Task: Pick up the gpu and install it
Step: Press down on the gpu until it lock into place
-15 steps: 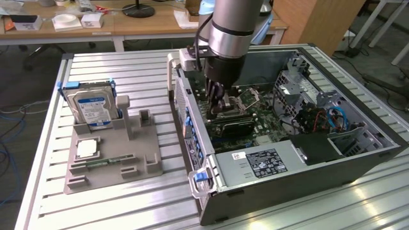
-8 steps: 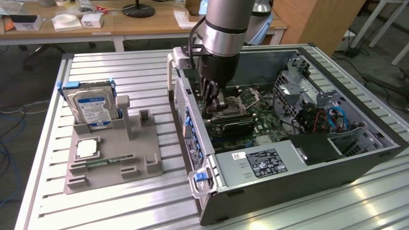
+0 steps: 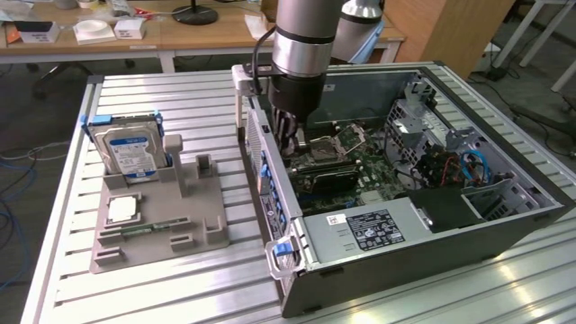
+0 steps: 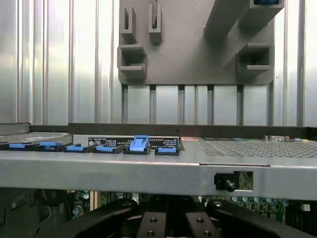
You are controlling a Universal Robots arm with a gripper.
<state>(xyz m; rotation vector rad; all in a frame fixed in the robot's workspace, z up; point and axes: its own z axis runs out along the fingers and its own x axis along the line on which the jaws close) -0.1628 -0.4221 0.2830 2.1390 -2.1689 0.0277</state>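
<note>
open pc case on slatted metal table, wooden desks behind — lab room

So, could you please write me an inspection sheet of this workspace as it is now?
Surface: slatted metal table, carrying a fixture and a case.
Job's things: gpu, a dark flat slab on the motherboard in the open computer case; seating cannot be told.
Clutter: grey fixture with an upright hard drive, a square chip and a RAM stick.
Grippers: gripper is inside the case, just above the gpu.
Cables: blue and red wires in the case; blue cables on the floor.
Surroundings: wooden desks behind, with small boxes.
</note>
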